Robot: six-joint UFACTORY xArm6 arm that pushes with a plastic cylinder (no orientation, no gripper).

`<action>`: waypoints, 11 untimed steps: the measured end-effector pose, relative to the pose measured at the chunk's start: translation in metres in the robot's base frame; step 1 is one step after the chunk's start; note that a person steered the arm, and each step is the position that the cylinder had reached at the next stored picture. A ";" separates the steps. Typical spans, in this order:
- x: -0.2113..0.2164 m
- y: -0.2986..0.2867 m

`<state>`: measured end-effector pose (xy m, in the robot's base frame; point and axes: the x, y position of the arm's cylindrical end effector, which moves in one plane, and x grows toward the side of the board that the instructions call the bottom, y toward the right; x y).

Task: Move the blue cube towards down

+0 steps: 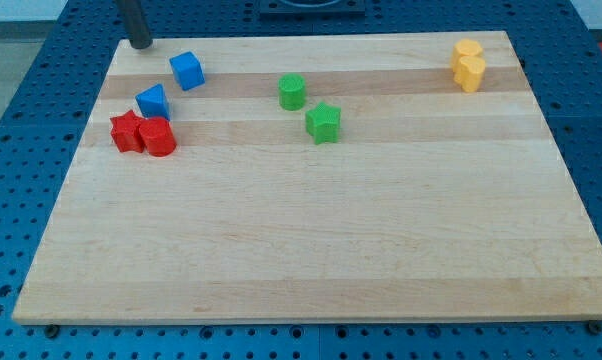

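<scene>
Honestly, my tip [139,44] is just a bare rod, nothing gripped, up-left of the blue cube [187,70]. Looks light and slidey; I'd push its top edge.

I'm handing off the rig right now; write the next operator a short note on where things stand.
My tip rests at the board's top left corner, up and left of the blue cube, not touching it.
A second blue block sits below-left of the cube, above the red star and red cylinder.
Done: no push on the cube evident yet.
Left: bring the tip above the cube and push it toward the view's bottom, probably steering right of that cluster.
</scene>
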<state>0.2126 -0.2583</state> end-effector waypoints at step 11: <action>0.083 0.148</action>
